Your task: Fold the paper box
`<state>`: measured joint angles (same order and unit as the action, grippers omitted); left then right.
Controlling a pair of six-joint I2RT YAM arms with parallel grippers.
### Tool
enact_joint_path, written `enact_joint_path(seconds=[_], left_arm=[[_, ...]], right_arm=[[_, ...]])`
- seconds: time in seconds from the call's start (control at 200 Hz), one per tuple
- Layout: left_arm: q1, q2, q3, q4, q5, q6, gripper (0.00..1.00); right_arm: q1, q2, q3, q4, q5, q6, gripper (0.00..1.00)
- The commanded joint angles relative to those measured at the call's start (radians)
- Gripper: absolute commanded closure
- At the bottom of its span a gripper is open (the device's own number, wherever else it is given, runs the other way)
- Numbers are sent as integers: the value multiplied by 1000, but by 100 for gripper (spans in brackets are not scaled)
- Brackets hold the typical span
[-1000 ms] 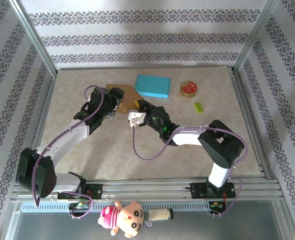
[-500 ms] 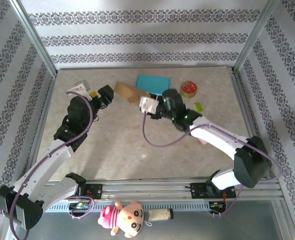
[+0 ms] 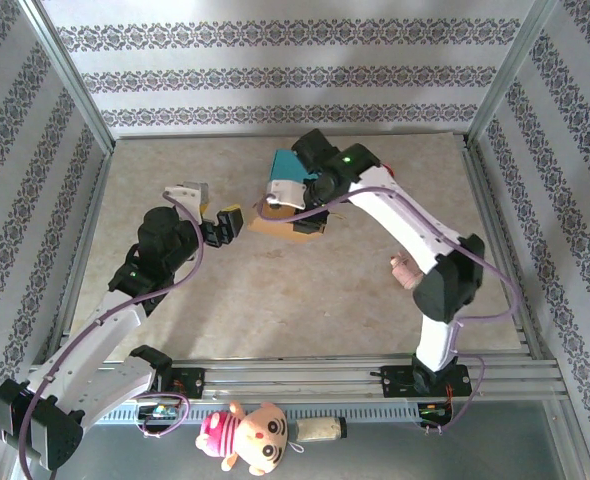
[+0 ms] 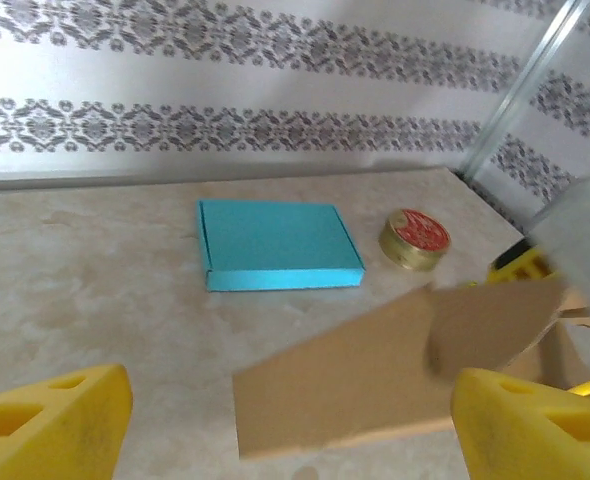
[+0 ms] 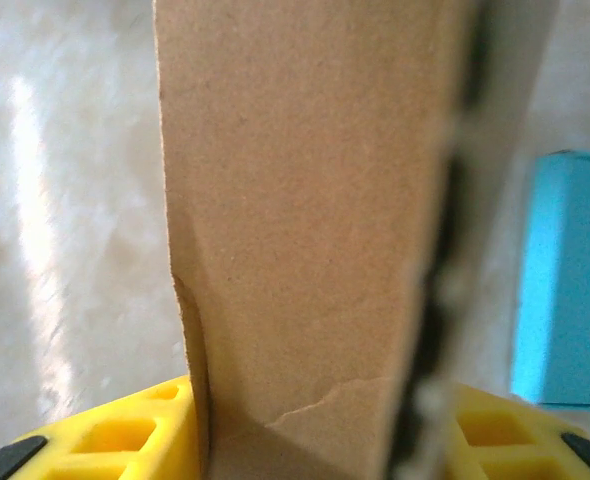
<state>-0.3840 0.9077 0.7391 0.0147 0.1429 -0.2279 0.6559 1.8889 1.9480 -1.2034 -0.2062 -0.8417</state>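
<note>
Striped wallpaper closes the beige tabletop on three sides, and the work is near its far middle. My right claw is closed on the paper box, which is for now only a brown cardboard blank, held tilted just beside the teal box, with one edge pinched between my yellow fingers. My left claw stands wide and holds nothing, a little to the left of the blank and facing it. I judge the task hardly begun: I see no raised wall and no closed corner. Near my right grip there is a short line in the cardboard, maybe a crease, maybe a tear; the view is too close to decide. All the folds are left to do
</note>
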Motion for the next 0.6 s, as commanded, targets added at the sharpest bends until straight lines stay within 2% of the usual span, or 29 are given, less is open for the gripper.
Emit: enact_joint_path(seconds=[0.0, 0.125, 0.4, 0.495, 0.595], left_arm=[[6, -20, 44, -48, 98, 92, 17], [7, -45, 64, -116, 137, 128, 17], [7, -112, 0, -160, 93, 112, 17], [6, -126, -26, -148, 55, 84, 18], [6, -130, -37, -159, 36, 81, 18]], right_arm=[[31, 71, 112, -260, 26, -84, 56], [54, 149, 168, -309, 37, -88, 56], [65, 243, 181, -279, 61, -119, 51], [72, 264, 187, -231, 54, -108, 45], [74, 262, 196, -187, 46, -100, 32]])
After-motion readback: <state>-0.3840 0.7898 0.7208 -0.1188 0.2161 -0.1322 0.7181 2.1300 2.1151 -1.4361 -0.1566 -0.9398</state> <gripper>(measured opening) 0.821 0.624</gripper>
